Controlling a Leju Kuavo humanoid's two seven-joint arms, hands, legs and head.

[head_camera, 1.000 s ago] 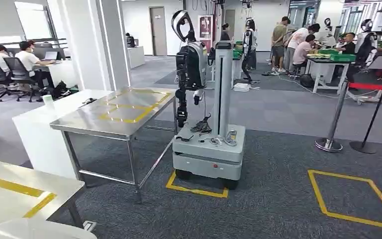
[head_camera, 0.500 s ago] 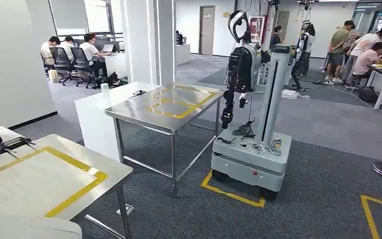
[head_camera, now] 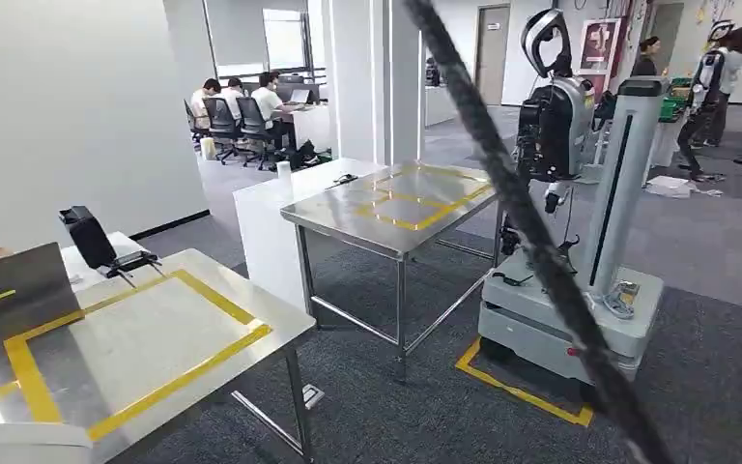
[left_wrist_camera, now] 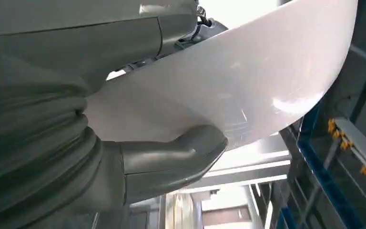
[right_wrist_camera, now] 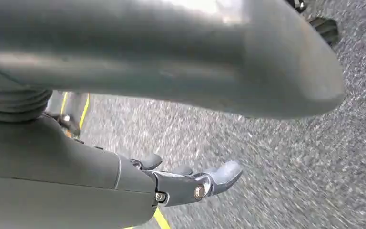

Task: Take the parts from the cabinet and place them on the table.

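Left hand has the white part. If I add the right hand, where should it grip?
Probably the thin free rim of the white part, opposite the left hand, coming in from the robot's right. The shell is broad, smooth and curved, so only an edge offers a pinch, and the left hand pinches one edge.

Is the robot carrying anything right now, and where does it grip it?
The left hand holds a white part, thumb pressed under its curved edge. The right hand holds nothing.

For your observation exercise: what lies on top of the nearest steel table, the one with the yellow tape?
On the steel table: a yellow tape rectangle and, at its far edge, a black device. A grey panel hides the far-left part.
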